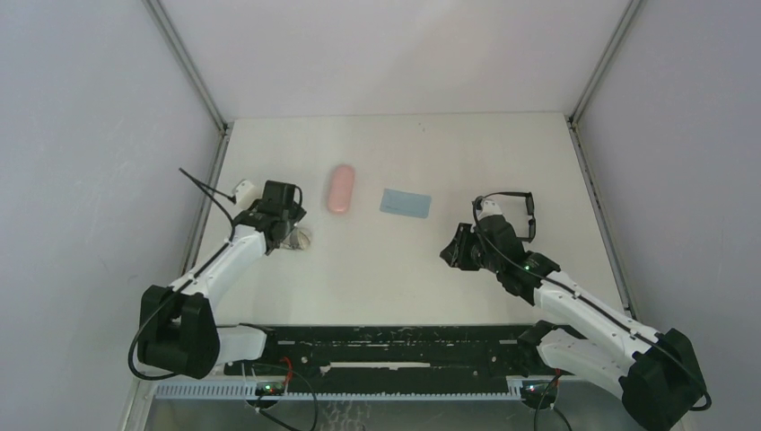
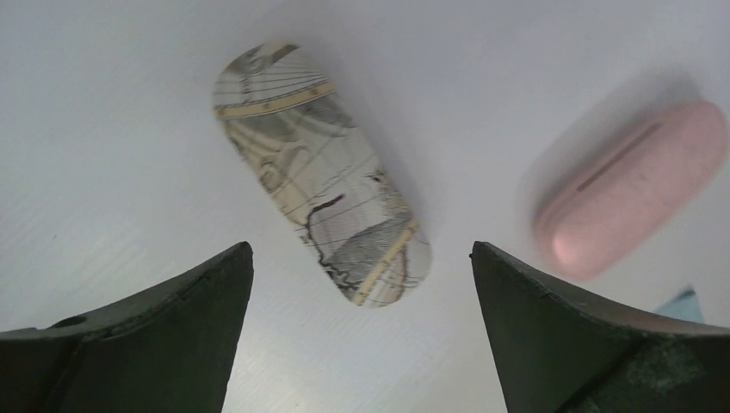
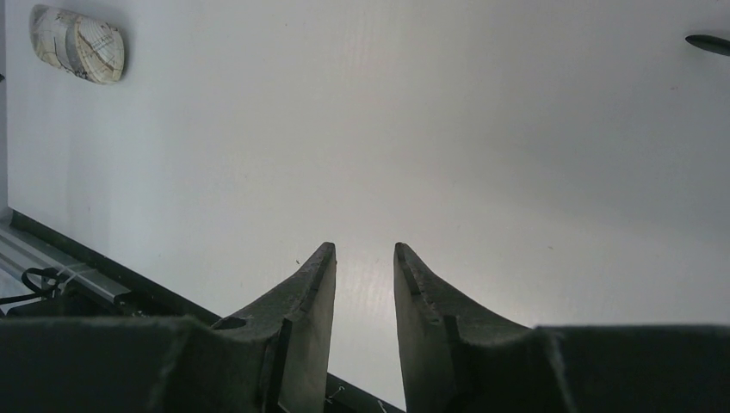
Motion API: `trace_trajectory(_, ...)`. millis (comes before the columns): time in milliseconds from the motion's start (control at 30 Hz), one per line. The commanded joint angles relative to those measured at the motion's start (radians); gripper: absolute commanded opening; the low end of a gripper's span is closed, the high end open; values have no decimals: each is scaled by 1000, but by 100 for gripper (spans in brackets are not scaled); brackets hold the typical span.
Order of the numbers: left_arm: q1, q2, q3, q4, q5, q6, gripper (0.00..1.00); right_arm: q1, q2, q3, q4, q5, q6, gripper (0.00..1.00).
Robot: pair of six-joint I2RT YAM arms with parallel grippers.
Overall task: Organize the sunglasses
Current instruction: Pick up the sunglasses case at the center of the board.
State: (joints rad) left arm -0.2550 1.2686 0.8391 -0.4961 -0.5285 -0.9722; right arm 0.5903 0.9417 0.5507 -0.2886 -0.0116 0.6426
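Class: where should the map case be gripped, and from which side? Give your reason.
Grip the map case at its middle, across the short width, coming straight down. It lies flat on the table, oblong with rounded ends; its long sides give the fingers near-parallel faces. The open left gripper probably needs a slight twist, as the case lies slanted.

From above, the map-printed case [image 1: 304,239] is partly covered by the left tool [image 1: 289,226]; a rounded end shows at the tool's 4 o'clock side. The sunglasses [image 1: 520,214] are overlapped at their 8 o'clock side by the right arm [image 1: 491,235]. In the left wrist view the pink case [image 2: 633,185], at 2 o'clock, is smeared by blur. The light-blue cloth [image 2: 686,305] shows only a corner at 3 o'clock, cut off by a finger and the frame edge. In the right wrist view a dark tip [image 3: 708,41] at 2 o'clock, cut by the edge, is too little to name.
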Motion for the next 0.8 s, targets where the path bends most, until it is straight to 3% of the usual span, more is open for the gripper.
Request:
trace_trajectory(0,24,-14,-33,-99,-52,-236,100,-4,-27,-5,29,-16,2,31)
trace_trajectory(400,68,113,-12,-32,-8,-322,100,-8,-51,-22,31,-22,4,31)
trace_trajectory(767,105,276,32,57,84,-277,100,-24,-47,-23,35,-34,0,31)
